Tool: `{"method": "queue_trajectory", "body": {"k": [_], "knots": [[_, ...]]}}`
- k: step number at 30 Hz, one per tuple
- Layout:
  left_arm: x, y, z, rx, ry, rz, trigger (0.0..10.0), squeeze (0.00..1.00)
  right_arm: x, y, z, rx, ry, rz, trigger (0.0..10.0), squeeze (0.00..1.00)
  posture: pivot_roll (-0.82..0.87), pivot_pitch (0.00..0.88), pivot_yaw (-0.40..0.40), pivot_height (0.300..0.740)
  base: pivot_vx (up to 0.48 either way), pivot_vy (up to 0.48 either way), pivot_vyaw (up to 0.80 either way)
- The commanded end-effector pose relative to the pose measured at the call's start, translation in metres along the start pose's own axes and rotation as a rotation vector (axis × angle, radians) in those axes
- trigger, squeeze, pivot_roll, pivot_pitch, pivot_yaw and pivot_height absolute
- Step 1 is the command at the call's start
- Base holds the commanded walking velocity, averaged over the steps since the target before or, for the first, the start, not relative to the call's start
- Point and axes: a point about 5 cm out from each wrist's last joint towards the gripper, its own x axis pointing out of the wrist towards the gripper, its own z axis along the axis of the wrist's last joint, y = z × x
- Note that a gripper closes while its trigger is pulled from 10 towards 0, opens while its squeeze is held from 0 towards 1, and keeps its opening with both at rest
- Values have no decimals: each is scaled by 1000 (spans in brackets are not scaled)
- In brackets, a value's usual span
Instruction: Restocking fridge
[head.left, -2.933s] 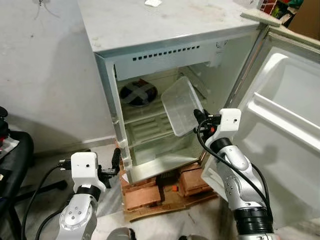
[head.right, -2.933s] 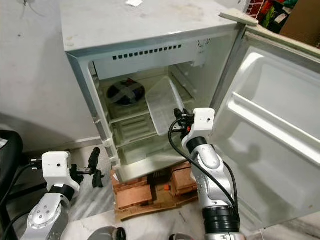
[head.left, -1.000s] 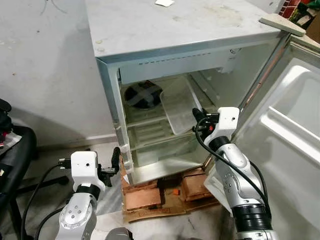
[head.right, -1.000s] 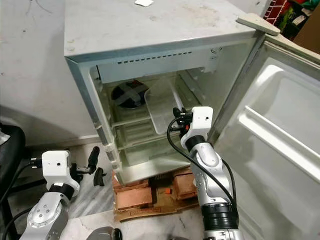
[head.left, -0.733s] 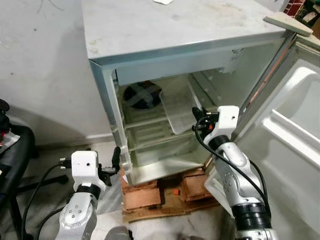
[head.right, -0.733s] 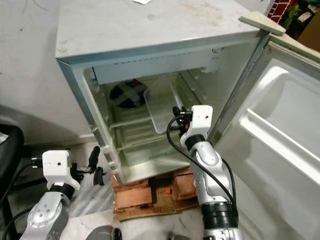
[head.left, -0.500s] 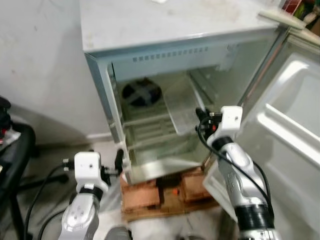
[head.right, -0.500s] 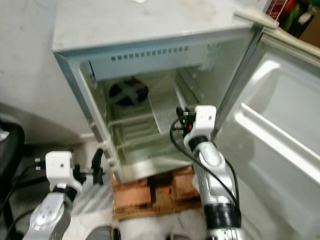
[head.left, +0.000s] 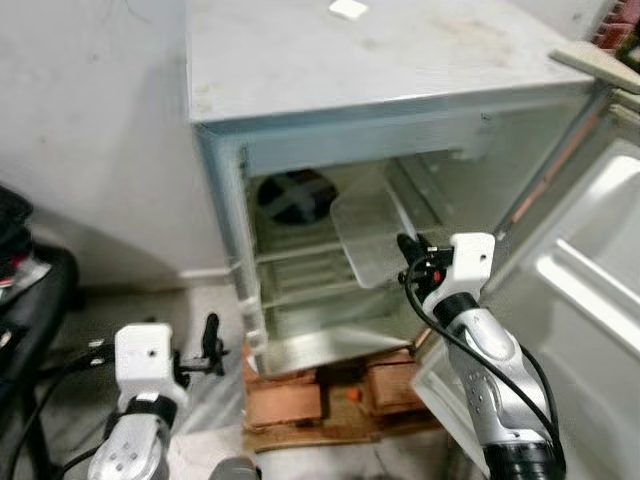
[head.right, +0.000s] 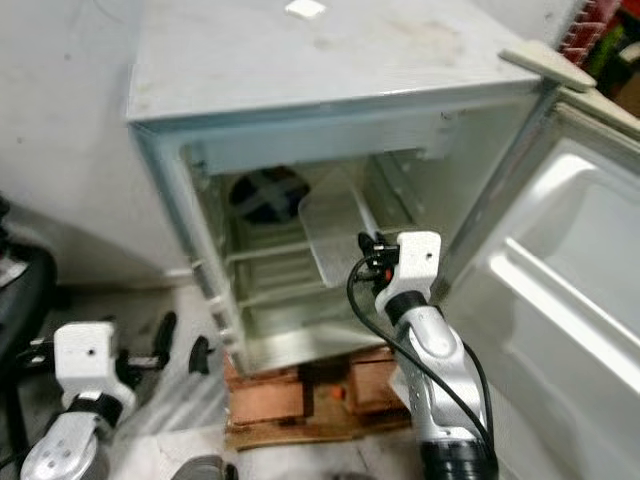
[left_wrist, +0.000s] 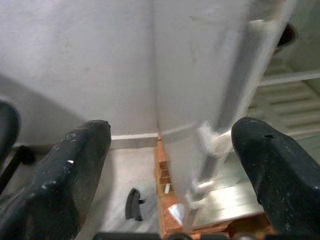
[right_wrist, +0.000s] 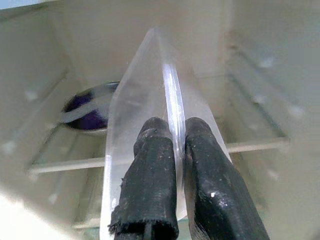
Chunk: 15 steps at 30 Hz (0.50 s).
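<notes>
A small grey fridge (head.left: 350, 60) stands with its door (head.left: 590, 270) swung wide to the right. My right gripper (head.left: 405, 250) is at the fridge's mouth, shut on the rim of a clear plastic tray (head.left: 365, 235). The tray tilts up on edge over the upper wire shelf (head.left: 300, 250). In the right wrist view both fingers (right_wrist: 155, 145) pinch the tray's thin rim (right_wrist: 170, 95). A dark round bowl (head.left: 295, 195) sits at the back of that shelf. My left gripper (head.left: 212, 335) hangs low beside the fridge's left front corner, open, holding nothing.
The fridge rests on red bricks and cardboard (head.left: 300, 395). A black chair (head.left: 30, 290) stands at far left on the grey floor. A small white item (head.left: 347, 9) lies on the fridge top. The lower shelf (head.left: 320, 300) is bare.
The camera has shifted left and slightly nearer. The right gripper keeps hold of the tray at the same spot in the fridge. The left arm sits lower and further left.
</notes>
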Motion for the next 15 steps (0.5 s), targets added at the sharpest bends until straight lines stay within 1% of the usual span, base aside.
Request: {"method": "queue_trajectory", "body": {"k": [1, 3, 6, 9, 15], "knots": [[-2, -5, 2, -9, -3, -10, 10000, 0, -9, -13, 0, -14, 17, -31, 10000, 0, 106, 119, -22, 740, 270, 0, 0], [-2, -5, 2, -5, -3, -8, 10000, 0, -12, -16, -2, -19, 28, -34, 10000, 0, 104, 119, -21, 740, 262, 0, 0], [0, -4, 3, -3, -7, -10, 10000, 0, -11, -16, -2, -22, 29, -35, 10000, 0, 103, 118, -20, 740, 250, 0, 0], [0, -5, 5, -13, -16, -12, 10000, 0, -9, -12, 0, -18, 28, -28, 10000, 0, 105, 117, -20, 740, 0, 0, 0], [-2, -5, 3, -15, -2, 2, 10000, 0, -4, -8, -2, -6, 41, -10, 10000, 0, 113, 124, -23, 740, 0, 0, 0]]}}
